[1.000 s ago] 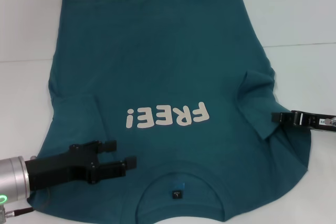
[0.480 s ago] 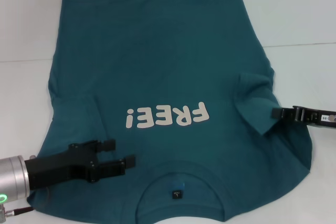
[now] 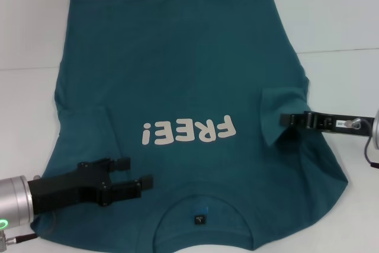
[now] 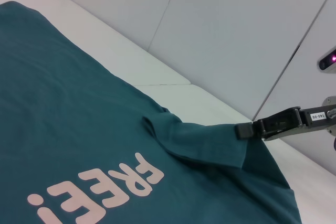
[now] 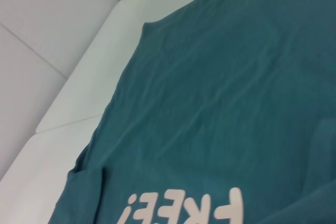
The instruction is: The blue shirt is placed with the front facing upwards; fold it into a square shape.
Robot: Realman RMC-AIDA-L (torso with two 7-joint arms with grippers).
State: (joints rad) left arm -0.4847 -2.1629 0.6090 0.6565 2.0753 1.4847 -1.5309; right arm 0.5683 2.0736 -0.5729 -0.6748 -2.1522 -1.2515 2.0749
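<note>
The large dark teal-blue short-sleeved T-shirt [image 3: 183,81] is spread front up across the white worktop [image 3: 343,22], its pale "FREE!" print [image 3: 188,131] exposed, the ribbed round collar [image 3: 201,205] and small dark neck label [image 3: 199,220] nearest the robot. The left hand [image 3: 135,175] is held over the shirt beside the collar, below the print's exclamation mark, fingers parted with nothing between them. The right hand [image 3: 290,119] is closed on the shirt's sleeve edge [image 3: 273,111], which is drawn in over the chest beside the print's "F".
</note>
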